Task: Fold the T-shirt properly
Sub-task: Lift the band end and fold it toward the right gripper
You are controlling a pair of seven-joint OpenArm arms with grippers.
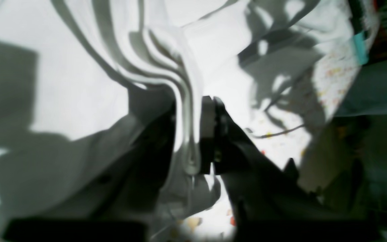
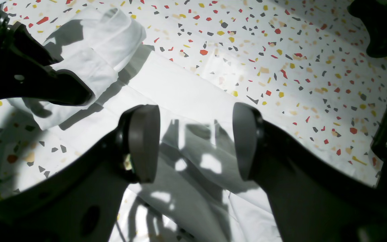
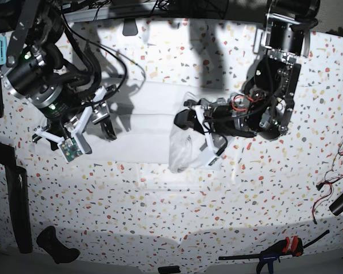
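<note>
The T-shirt (image 3: 154, 123) lies partly flat on the speckled tabletop (image 3: 160, 211), with one bunched portion lifted and hanging in folds from the left gripper (image 1: 197, 134), whose fingers (image 1: 207, 134) are nearly closed and pinch a narrow ridge of the cloth between them. The right gripper (image 2: 193, 141) hovers over the flat part of the shirt, its pads (image 2: 143, 141) spread wide apart with only cloth below and nothing held. Beyond the right fingers, the lifted bundle hangs beside the left gripper's dark finger.
</note>
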